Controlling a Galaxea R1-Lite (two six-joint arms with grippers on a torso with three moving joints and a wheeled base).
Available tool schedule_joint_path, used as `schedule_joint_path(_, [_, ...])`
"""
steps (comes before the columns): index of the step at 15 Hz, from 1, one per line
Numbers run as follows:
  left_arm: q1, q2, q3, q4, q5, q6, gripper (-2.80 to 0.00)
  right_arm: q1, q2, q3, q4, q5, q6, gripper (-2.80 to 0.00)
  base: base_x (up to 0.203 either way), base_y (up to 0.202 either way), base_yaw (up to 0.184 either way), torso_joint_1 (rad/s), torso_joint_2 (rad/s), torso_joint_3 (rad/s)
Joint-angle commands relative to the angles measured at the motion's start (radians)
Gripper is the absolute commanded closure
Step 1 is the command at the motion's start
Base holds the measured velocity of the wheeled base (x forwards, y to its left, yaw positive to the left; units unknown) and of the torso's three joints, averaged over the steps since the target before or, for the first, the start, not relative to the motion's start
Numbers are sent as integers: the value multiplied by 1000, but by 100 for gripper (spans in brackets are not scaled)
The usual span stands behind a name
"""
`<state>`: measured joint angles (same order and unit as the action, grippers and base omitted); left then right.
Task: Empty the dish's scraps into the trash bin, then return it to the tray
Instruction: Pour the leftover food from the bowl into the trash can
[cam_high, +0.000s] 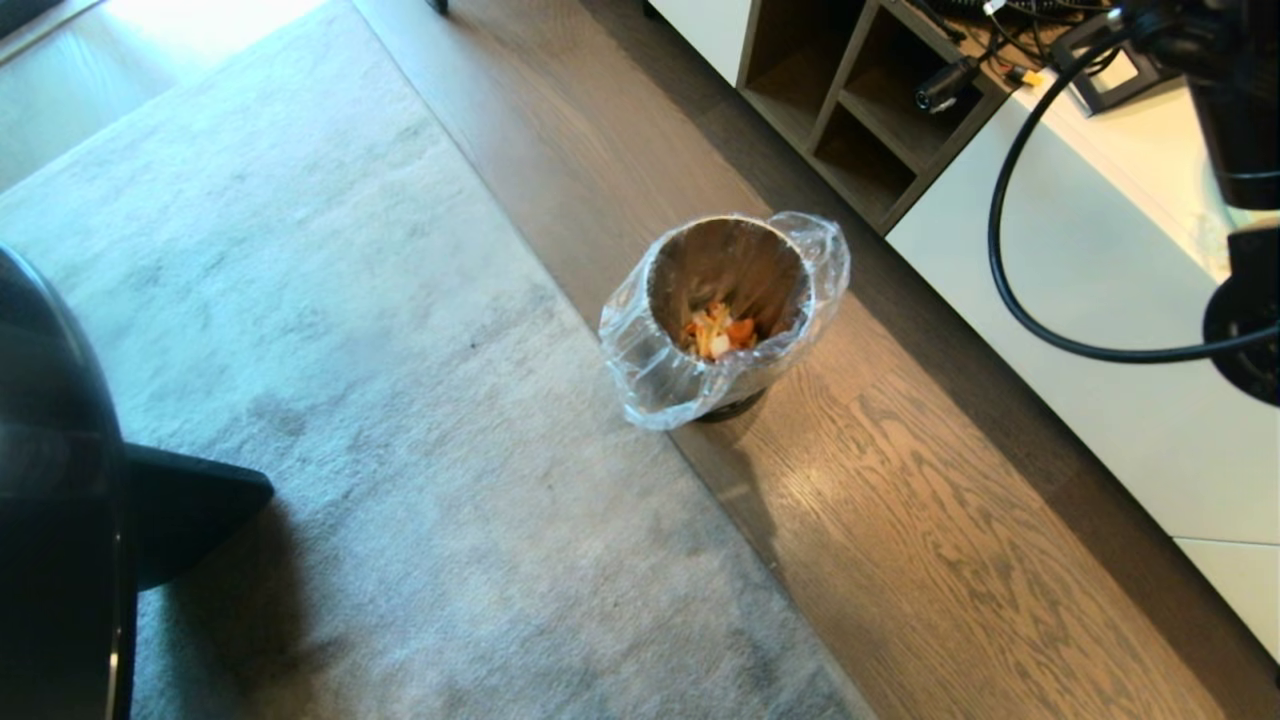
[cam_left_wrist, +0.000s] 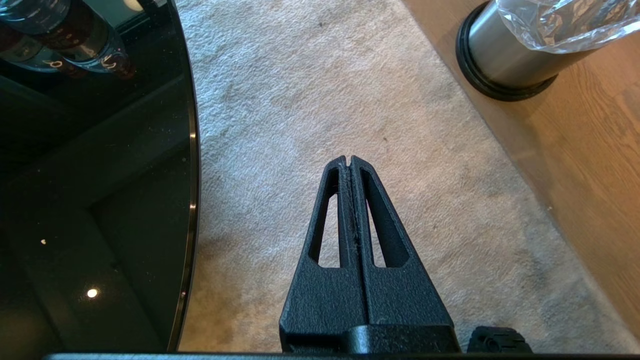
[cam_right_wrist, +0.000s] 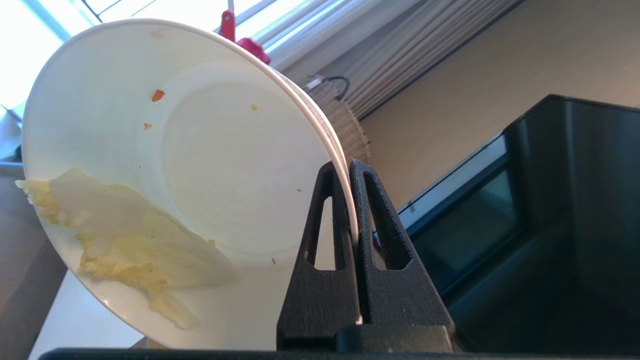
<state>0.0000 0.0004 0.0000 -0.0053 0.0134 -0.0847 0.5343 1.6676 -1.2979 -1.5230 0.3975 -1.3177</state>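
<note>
Right end effector (cam_right_wrist: 350, 167) clamped on tilted dish (cam_right_wrist: 200, 165) rim, pale scrap (cam_right_wrist: 130, 235) clinging inside; left end effector (cam_left_wrist: 350, 160) closed, empty, trash bin (cam_left_wrist: 505, 55) ahead

The floor is looked down on from the head camera, high and well back, with the trash bin (cam_high: 722, 318) near the picture's middle. From the left wrist camera the rug (cam_left_wrist: 320, 110) is seen close, past the left tool (cam_left_wrist: 350, 161); the same bin is shared there. The right wrist camera is tilted upward, very near the dish (cam_right_wrist: 200, 175) and right tool (cam_right_wrist: 351, 167).
</note>
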Motion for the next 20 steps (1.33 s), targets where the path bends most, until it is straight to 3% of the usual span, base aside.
schedule_joint_path(1, [0,0,0,-1,0,-1,0,19,-15,34,-41,6,-9,0,0,0,0,0,0,0])
schedule_joint_path(3, [0,0,0,-1,0,-1,0,39,-39,-13,-30,6,-7,0,0,0,0,0,0,0])
schedule_joint_path(6, [0,0,0,-1,0,-1,0,49,-56,64,-35,9,-9,0,0,0,0,0,0,0])
schedule_joint_path(8, [0,0,0,-1,0,-1,0,51,-68,38,-39,11,-12,0,0,0,0,0,0,0])
schedule_joint_path(11, [0,0,0,-1,0,-1,0,52,-42,151,-44,17,-27,0,0,0,0,0,0,0])
schedule_joint_path(14, [0,0,0,-1,0,-1,0,45,35,181,-45,50,-46,0,0,0,0,0,0,0])
schedule_joint_path(20, [0,0,0,-1,0,-1,0,-4,100,135,-44,63,-38,0,0,0,0,0,0,0])
